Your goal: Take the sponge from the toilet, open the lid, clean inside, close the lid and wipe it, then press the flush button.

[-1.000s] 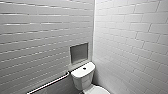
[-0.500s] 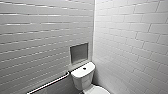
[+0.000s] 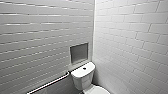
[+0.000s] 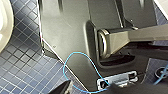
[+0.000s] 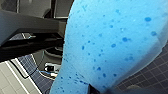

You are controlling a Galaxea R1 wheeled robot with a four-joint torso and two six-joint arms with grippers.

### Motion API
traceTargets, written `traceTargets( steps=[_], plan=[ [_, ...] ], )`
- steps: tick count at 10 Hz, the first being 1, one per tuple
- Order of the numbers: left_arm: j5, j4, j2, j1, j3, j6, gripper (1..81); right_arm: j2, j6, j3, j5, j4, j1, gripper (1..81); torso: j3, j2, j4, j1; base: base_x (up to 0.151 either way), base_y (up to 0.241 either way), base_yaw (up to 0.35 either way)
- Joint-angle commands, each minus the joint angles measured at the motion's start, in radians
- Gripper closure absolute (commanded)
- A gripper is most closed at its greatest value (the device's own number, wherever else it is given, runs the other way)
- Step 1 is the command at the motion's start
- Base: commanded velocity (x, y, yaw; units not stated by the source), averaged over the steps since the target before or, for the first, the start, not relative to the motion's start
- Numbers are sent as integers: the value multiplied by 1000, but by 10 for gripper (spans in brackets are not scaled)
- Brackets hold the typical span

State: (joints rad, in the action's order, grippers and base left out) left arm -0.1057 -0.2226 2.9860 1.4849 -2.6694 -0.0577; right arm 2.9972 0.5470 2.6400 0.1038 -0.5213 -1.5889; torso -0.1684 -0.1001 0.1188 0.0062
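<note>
Left wrist camera. The robot's wide dark plate (image 4: 67, 32) occupies most of the field. A jointed grey bar (image 4: 140, 36) meets it at a rounded pivot (image 4: 103, 43). A thin light-blue cable (image 4: 77, 53) loops across the plate and passes by a small silvery fitting (image 4: 117, 79) near the plate's edge. Beyond the plate lies a floor (image 4: 22, 65) of small dark-blue square tiles with pale grout. A pale, glossy curved surface (image 4: 4, 27) borders the floor on one side; what it is cannot be told.
</note>
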Motion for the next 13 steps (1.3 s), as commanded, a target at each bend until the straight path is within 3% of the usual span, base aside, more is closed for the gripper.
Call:
traceTargets(
  steps=[1, 2, 3, 6, 9, 13],
  plan=[
    [-14, 23, 10, -54, -17, -2, 10, 10, -551, -3, 51, 537, 77, 811, 0, 0, 0, 0, 0, 0, 0],
    [-12, 23, 10, -54, -14, -2, 10, 10, -637, -2, 53, 645, 85, 811, 0, 0, 0, 0, 0, 0, 0],
    [-12, 23, 10, -56, -11, -2, 10, 11, -654, 0, 54, 678, 97, 811, 0, 0, 0, 0, 0, 0, 0],
    [13, 22, -14, -56, 55, 1, 10, -23, -645, -32, 44, 689, 100, 811, 0, 0, 0, 0, 0, 0, 0],
    [29, 23, -120, -54, 239, -2, 10, -173, -657, -325, -26, 681, 92, 811, 0, 0, 0, 0, 0, 0, 0],
    [31, 22, -143, -54, 276, -2, 10, -182, -656, -356, -23, 691, 91, 811, 0, 0, 0, 0, 0, 0, 0]
  ],
)
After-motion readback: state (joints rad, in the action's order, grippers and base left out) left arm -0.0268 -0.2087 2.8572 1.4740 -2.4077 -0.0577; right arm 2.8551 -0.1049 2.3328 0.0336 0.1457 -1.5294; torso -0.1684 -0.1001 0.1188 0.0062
